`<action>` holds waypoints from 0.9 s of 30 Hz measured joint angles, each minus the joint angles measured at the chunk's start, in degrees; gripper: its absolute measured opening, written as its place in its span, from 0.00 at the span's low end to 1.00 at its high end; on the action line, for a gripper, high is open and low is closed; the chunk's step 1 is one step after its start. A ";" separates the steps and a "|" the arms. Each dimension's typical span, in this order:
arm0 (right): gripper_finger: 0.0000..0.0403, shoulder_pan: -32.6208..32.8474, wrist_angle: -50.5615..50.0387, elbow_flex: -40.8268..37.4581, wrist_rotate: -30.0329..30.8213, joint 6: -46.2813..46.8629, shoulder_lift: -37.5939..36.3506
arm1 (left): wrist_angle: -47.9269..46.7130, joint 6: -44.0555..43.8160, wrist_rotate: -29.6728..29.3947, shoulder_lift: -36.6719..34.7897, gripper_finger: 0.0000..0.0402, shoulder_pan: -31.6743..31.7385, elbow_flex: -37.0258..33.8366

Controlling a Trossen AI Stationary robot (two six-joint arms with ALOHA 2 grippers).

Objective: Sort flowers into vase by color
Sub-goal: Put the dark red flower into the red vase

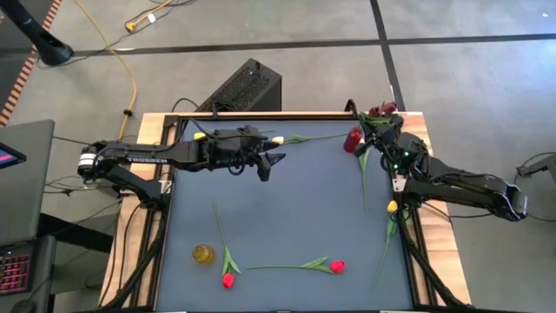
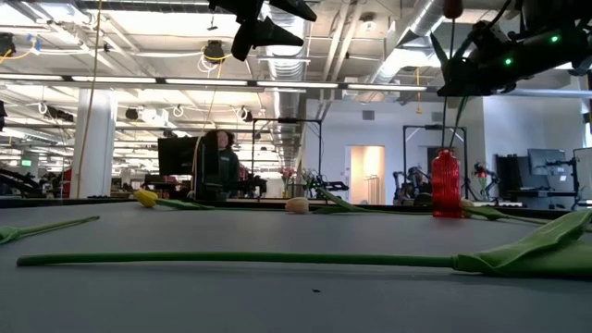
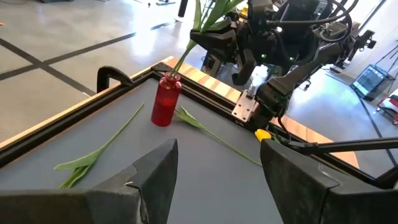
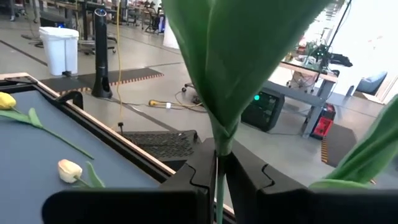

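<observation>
My right gripper [image 1: 376, 130] is shut on a dark red tulip [image 2: 451, 8] above the red vase [image 1: 352, 140], which stands at the table's far right. The stem [image 2: 459, 120] runs down into the vase's mouth [image 3: 170, 77]. My left gripper [image 1: 268, 165] is open and empty, high above the table's far middle; its fingers frame the left wrist view [image 3: 217, 149]. Two red tulips [image 1: 228, 280] [image 1: 337, 266] lie flat near the front edge. A yellow tulip [image 1: 392, 207] lies at the right edge, and a white tulip [image 1: 278, 138] along the far edge. My right gripper pinches the tulip's stem [image 4: 217, 163] between its two fingers, just below where a broad green leaf [image 4: 230, 56] branches off. The fingers lie across the stem. The tulip stands nearly upright, head up, with its lower end in the red vase's neck.
A small yellow vase [image 1: 203, 254] stands at the near left. Another yellow tulip [image 1: 200, 136] lies at the far edge under my left arm. A loose green stem [image 1: 363, 178] lies just in front of the red vase. The table's middle [image 1: 287, 209] is bare mat.
</observation>
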 joint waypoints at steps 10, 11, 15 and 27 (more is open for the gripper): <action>0.17 -0.31 -13.68 4.81 -1.09 4.06 0.04 | 0.00 -0.08 2.56 0.00 0.54 0.53 0.01; 0.18 -0.31 -15.12 5.58 -1.19 4.65 0.21 | 0.00 -0.07 2.56 0.00 0.54 0.66 0.00; 0.27 -0.31 -21.04 7.86 -1.66 7.64 0.45 | 0.00 -0.07 2.58 0.00 0.54 1.25 0.00; 0.56 -0.61 -35.04 12.46 -1.74 15.64 3.11 | 0.02 -0.04 6.56 0.00 0.54 2.48 0.01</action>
